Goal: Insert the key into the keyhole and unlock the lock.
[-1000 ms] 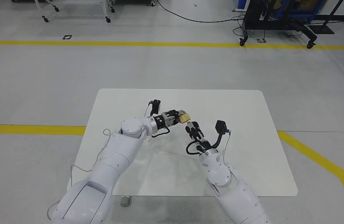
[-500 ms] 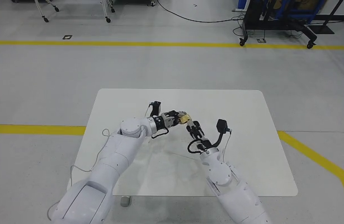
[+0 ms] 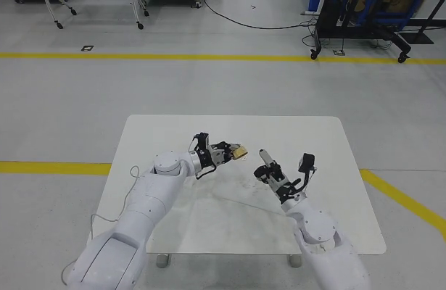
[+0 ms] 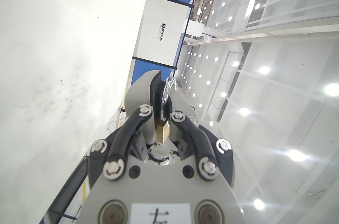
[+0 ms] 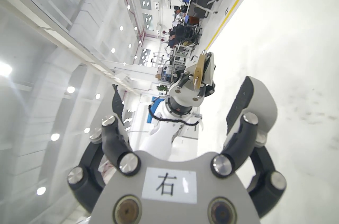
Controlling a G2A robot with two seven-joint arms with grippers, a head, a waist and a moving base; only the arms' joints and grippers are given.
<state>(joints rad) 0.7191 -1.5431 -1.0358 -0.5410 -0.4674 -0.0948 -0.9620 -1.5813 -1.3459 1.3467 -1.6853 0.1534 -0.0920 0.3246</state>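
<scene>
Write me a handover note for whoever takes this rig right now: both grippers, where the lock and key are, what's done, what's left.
Left gripper: shut on the lock, held up above the table.
Right gripper: open, empty, beside the lock with a gap between them.
Key: what looks like it sticks out of the lock's end, facing the right gripper.
Done: the key appears to be in the keyhole.
Left: probably regrip the key with the right gripper and turn it. I cannot tell whether the shackle has released, so check that first.
</scene>
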